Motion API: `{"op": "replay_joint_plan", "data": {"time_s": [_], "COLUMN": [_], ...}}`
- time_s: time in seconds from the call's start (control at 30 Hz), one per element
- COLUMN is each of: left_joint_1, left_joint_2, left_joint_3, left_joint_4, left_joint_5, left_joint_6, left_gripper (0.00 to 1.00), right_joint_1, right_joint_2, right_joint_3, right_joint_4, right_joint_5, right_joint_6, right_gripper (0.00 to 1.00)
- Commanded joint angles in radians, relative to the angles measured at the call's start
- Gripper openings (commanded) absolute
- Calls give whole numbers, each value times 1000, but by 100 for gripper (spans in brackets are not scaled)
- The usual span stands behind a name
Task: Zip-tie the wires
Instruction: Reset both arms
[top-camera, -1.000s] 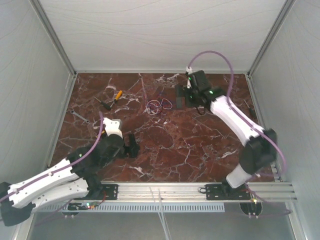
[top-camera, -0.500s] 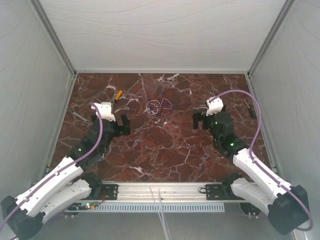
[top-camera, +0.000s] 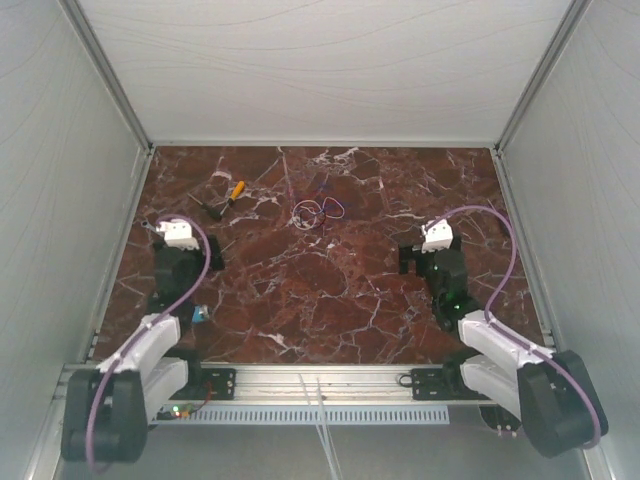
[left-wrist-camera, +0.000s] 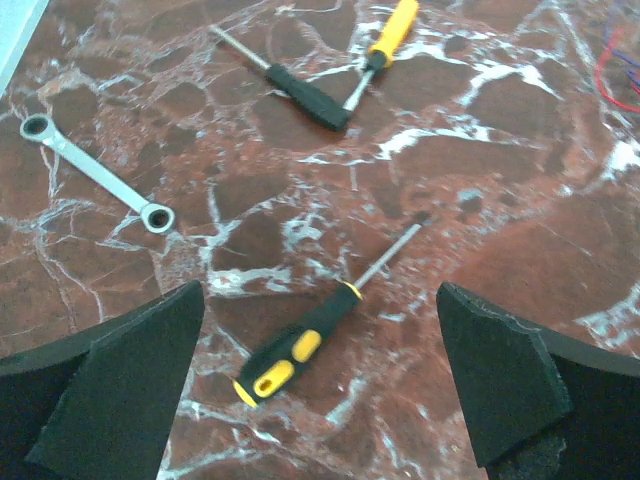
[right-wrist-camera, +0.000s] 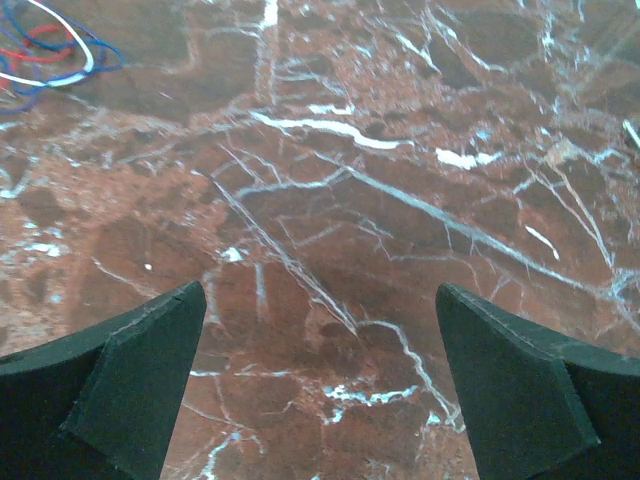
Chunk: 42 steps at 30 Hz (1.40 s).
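The wires (top-camera: 318, 210) lie in a small loose tangle of white, red and purple-blue strands on the marble table, at the middle back. They show at the top right edge of the left wrist view (left-wrist-camera: 622, 62) and at the top left of the right wrist view (right-wrist-camera: 48, 50). My left gripper (top-camera: 185, 260) is folded back at the left side, open and empty (left-wrist-camera: 318, 290). My right gripper (top-camera: 422, 260) is folded back at the right, open and empty (right-wrist-camera: 322, 288), over bare marble. Both are well apart from the wires.
A black-and-yellow screwdriver (left-wrist-camera: 300, 345) lies just ahead of my left jaws. A ratchet wrench (left-wrist-camera: 95, 172) lies to its left. An orange-handled tool (top-camera: 236, 189) and a black-handled one (left-wrist-camera: 300, 90) lie at the back left. White walls enclose the table.
Both arms have drawn back toward the near edge. The right gripper left the spot beside the wires; the left gripper swung out to the left. The wires have not moved.
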Motion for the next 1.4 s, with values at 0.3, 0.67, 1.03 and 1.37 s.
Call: {"op": "replay_joint_plan", "data": {"time_s": [0.3,0.67,1.03,1.37], "left_joint_1": [168,160,95,93], "left_joint_2": [468,671,674,673], "left_joint_3": [17,44,61,60], "left_joint_4": [716,877,848,850], "left_joint_5": [320,444,292,287], "left_joint_6": [-145,-61,-37,-35], "left_gripper": [99,99,100,100], "right_joint_1": [-156,-282,-362,-360], "right_joint_2": [208,596,608,609], "right_joint_3": [-107,-53,87,87], "right_joint_4": [459,831,570,569], "right_joint_5": [-104,-242,-395,-394], "right_joint_6": [49,37,77,77], "right_gripper": [98,98,98,98]}}
